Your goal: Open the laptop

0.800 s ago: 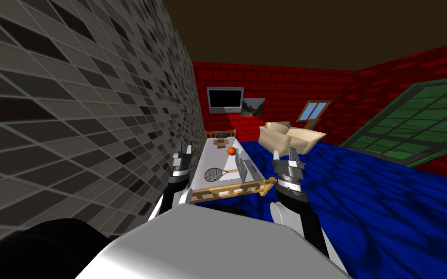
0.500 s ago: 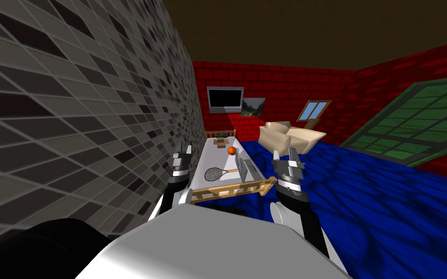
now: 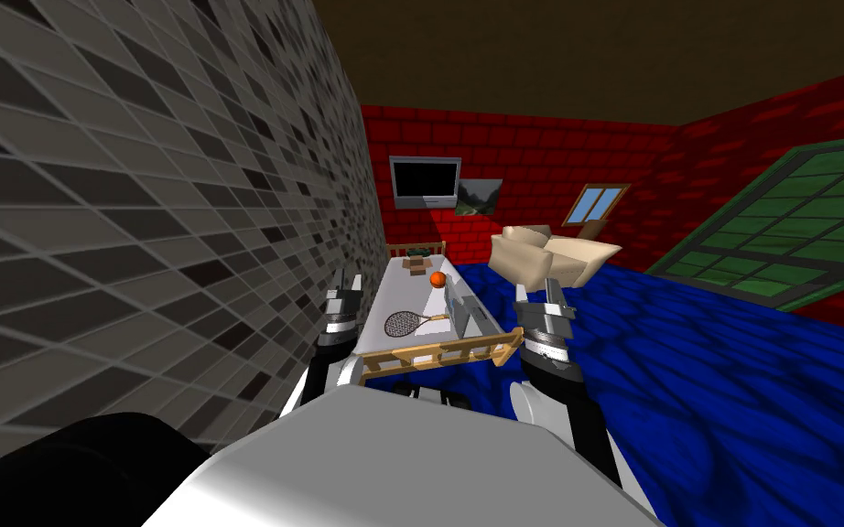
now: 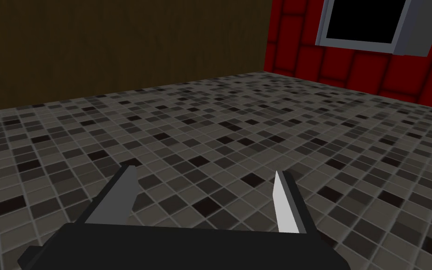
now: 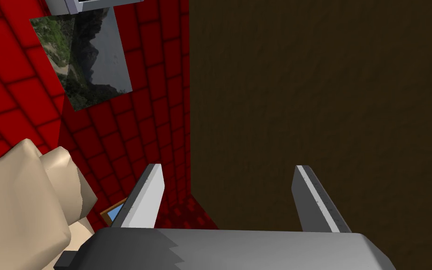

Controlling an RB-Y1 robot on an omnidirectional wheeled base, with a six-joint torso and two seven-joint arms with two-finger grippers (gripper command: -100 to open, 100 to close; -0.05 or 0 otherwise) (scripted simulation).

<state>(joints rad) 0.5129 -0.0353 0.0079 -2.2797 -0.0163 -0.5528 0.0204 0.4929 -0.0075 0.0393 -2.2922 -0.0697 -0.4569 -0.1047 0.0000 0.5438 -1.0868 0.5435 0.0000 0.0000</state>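
Laptop (image 3: 464, 317) on table (image 3: 404, 295), arms upright either side, left pincer (image 3: 349, 279) and right pincer (image 3: 537, 291) both released

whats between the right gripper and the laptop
No object. In the head view, only the edge of the table and blue floor separate the open right gripper from the laptop.

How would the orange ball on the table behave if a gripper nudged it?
The orange ball looks round and lies loose on the white table, so it would probably roll at a touch. Wooden rails close the table's ends but seemingly not its long sides, so it might roll off there. The laptop nearby might block one way.
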